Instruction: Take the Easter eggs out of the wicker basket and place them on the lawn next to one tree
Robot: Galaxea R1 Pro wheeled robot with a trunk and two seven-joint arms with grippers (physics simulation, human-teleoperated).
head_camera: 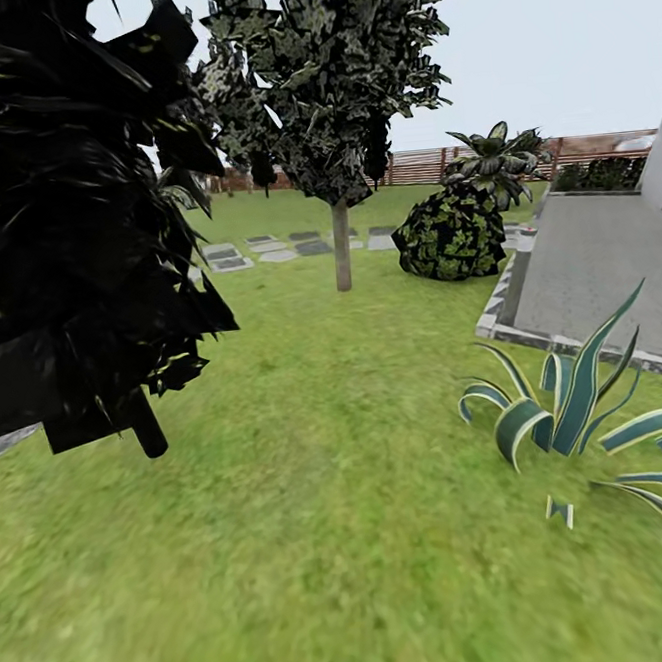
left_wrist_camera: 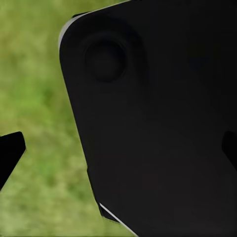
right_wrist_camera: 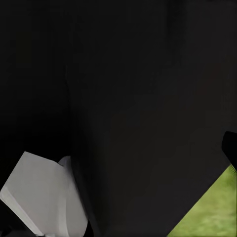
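Item 1: lawn [head_camera: 325, 492], mottled green grass, spreading to a brown slat fence [head_camera: 427, 165] at the far edge of the garden.
Item 2: tree [head_camera: 342, 245], pale grey trunk, speckled dark green leaves, upright mid-lawn.
Item 3: black-trunked tree [head_camera: 146, 422], near-black foliage, close at the head view's left.
Item 4: round bush [head_camera: 451, 235] near the grey-trunked tree.
Item 5: striped spiky plant [head_camera: 579, 410]; grey paving [head_camera: 597, 268] beyond it.
Item 6: left tool [left_wrist_camera: 118, 153], 2 dark finger tips at the frame edges over grass, a dark robot panel [left_wrist_camera: 163, 123] between; open or closed cannot be told.
Item 7: right tool, 1 finger tip [right_wrist_camera: 230, 145] visible; state cannot be told.
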